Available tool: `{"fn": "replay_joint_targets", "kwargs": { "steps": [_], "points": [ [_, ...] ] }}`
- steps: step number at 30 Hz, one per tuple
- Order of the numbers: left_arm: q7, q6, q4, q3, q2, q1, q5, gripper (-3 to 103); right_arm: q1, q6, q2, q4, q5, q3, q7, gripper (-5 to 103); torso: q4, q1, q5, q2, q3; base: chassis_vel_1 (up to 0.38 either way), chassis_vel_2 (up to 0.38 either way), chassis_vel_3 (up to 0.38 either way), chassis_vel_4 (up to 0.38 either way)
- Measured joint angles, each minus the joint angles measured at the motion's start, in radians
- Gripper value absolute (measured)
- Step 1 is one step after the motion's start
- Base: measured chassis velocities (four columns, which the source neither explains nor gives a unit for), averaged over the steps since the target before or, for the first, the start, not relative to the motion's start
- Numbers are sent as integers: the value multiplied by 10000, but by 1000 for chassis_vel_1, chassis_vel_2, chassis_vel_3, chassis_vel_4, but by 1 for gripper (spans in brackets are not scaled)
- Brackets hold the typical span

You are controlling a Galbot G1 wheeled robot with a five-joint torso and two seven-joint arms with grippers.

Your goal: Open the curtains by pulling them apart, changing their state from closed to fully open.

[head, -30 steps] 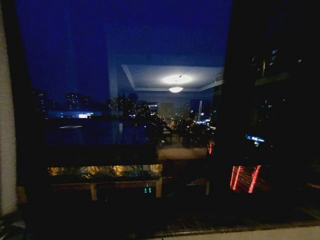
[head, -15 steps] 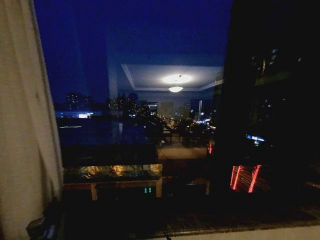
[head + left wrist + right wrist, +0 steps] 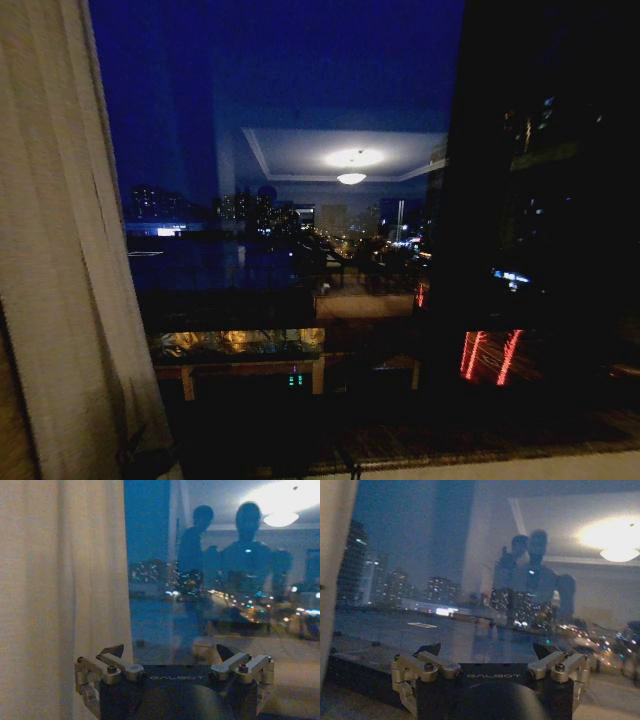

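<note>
Largely done, it seems: the sheer cream-white pleated curtains (image 3: 60, 260) hang bunched at the robot's left (dark window glass (image 3: 300, 150) bare), while both the left claw (image 3: 170, 652) and the right claw (image 3: 489, 650) sit released, grasping nothing.

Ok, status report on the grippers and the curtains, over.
Left gripper open, beside curtain, not gripping. Right gripper open, facing window glass. Nothing in the way.
</note>
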Motion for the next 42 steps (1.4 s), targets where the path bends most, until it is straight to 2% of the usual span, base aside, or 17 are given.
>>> {"fn": "replay_joint_targets", "kwargs": {
  "steps": [3,7,9,10,11,12,14,16,19,22,25,26,27,30,33,42],
  "points": [
    [-99,-33,-162,-24,-33,166,34,100,145,-212,-2,-7,160,88,35,100,0,0,-2,0,0,0,0,0,0],
    [15,77,-523,-354,33,585,-154,100,528,-957,-5,25,316,492,227,100,3,0,-3,0,0,0,0,0,0],
    [623,160,-546,-553,182,873,-349,100,639,-1417,-8,93,-59,791,905,100,1,0,-5,0,0,0,0,0,0],
    [623,160,-546,-553,182,873,-349,100,639,-1417,-8,93,-59,791,905,100,1,0,-5,0,0,0,0,0,0],
    [870,159,-532,-558,224,967,-401,100,642,-1562,-9,100,-384,915,1422,100,0,0,-5,0,0,0,0,0,0],
    [870,159,-532,-558,224,967,-401,100,642,-1562,-9,100,-384,915,1422,100,0,0,-5,0,0,0,0,0,0],
    [1093,15,-419,-439,280,1132,-448,100,628,-1678,-10,68,-740,1110,2205,100,0,0,-5,0,0,0,0,0,0],
    [1104,-57,-388,-400,282,1162,-454,100,610,-1689,-10,61,-794,1178,2351,100,1,0,-5,0,0,0,0,0,0],
    [1069,-561,-226,-154,117,1205,-558,100,615,-1627,-12,-203,-563,1589,2730,100,-1,0,-6,0,0,0,0,0,0],
    [787,-681,-235,-43,19,1175,-680,100,768,-1254,-13,-529,56,1793,2548,100,1,0,-4,0,0,0,0,0,0],
    [-10,-696,-331,244,-23,996,-819,100,998,-866,-16,-718,901,2140,1371,100,-1,0,-5,0,0,0,0,0,0],
    [-10,-696,-331,244,-23,996,-819,100,998,-866,-16,-718,901,2140,1371,100,-1,0,-5,0,0,0,0,0,0],
    [-211,-633,-383,327,-78,922,-821,100,1111,-899,-16,-706,1193,2225,965,100,1,0,-4,0,1,0,0,0,0],
    [-300,-539,-486,467,-134,894,-742,100,1214,-1151,-18,-527,1375,2555,342,100,1,1,-6,0,1,0,0,0,0],
    [-299,-534,-498,552,-159,895,-621,100,1217,-1250,-19,-483,1405,2669,64,100,-1,0,-5,0,1,0,0,0,0],
    [-298,-603,-355,744,-215,774,-298,100,1221,-1360,-22,-446,1479,2678,-180,100,0,1,-6,0,1,-31,-34,32,22]
  ]
}}
